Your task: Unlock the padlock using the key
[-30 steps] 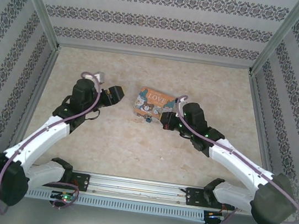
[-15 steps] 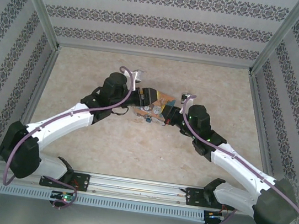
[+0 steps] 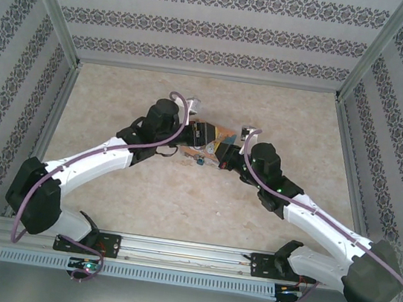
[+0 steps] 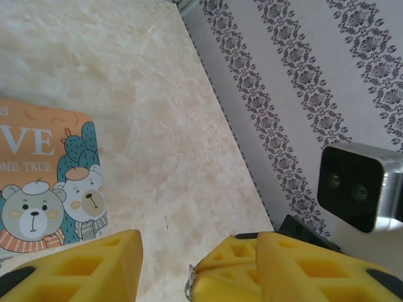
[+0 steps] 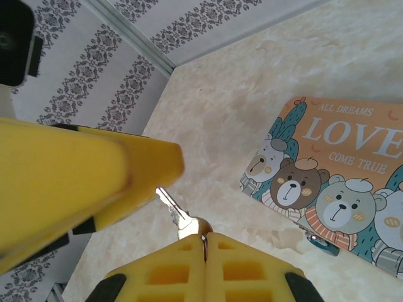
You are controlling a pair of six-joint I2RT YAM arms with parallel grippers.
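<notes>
Right claw [image 5: 204,238] pinching a silver key [image 5: 179,217], left claw [image 4: 198,246] half open close by, padlock [image 3: 198,161] beside the box [image 5: 352,157].

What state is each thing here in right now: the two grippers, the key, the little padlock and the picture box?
left gripper: open, jaws apart, close to the key.
right gripper: shut on the key.
key: pinched by its head, blade sticking out, not in the padlock.
padlock: lying at the box's edge; too small to tell whether it is locked.
box: flat on the table, picture side up.
</notes>
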